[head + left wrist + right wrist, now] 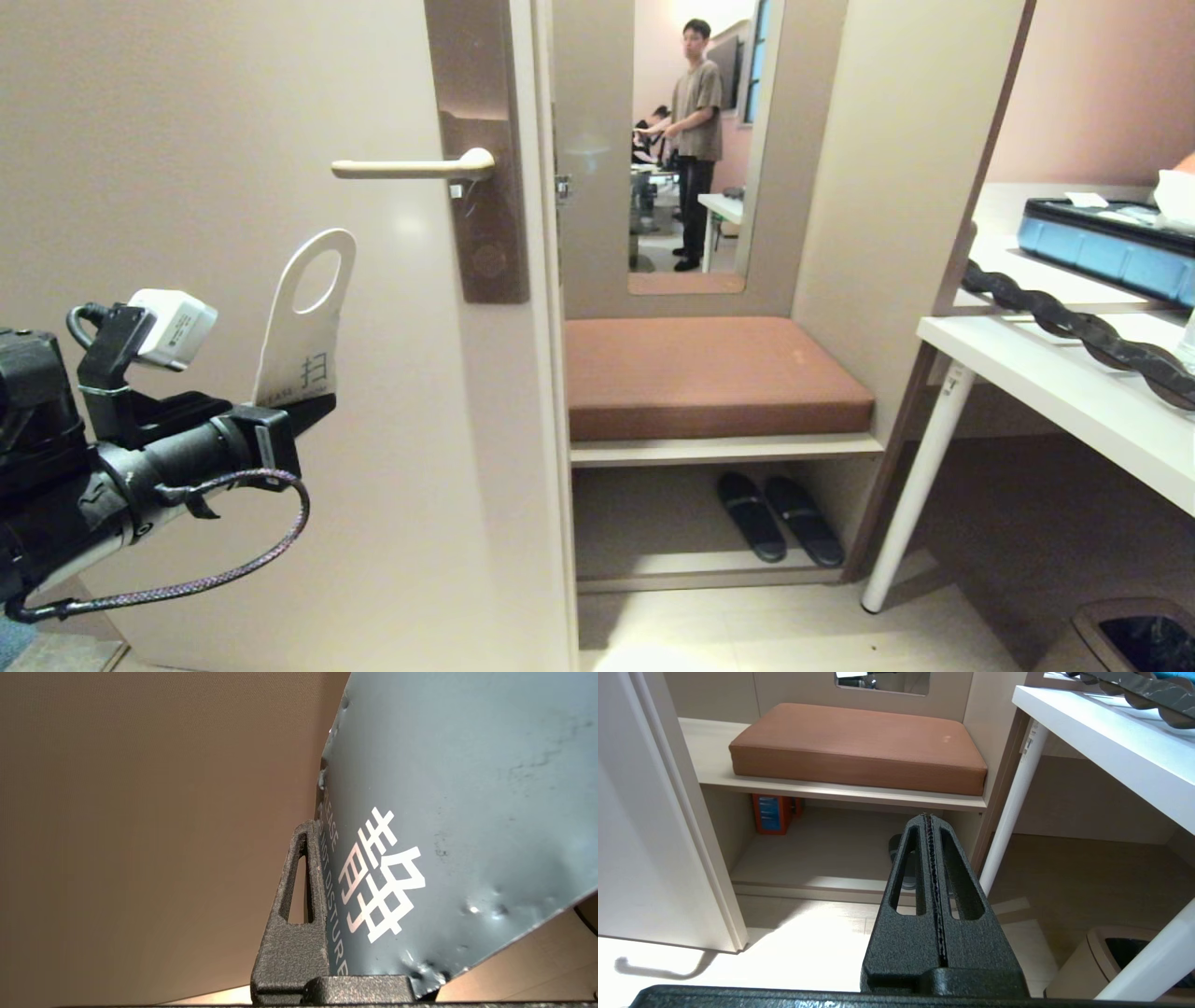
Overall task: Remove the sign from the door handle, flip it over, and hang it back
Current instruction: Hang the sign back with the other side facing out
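Head view — sign [306, 327] clamped in left end effector [313, 408]

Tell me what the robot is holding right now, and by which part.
The left gripper holds the sign by its lower end, opposite the round hole. The right gripper is shut on nothing.
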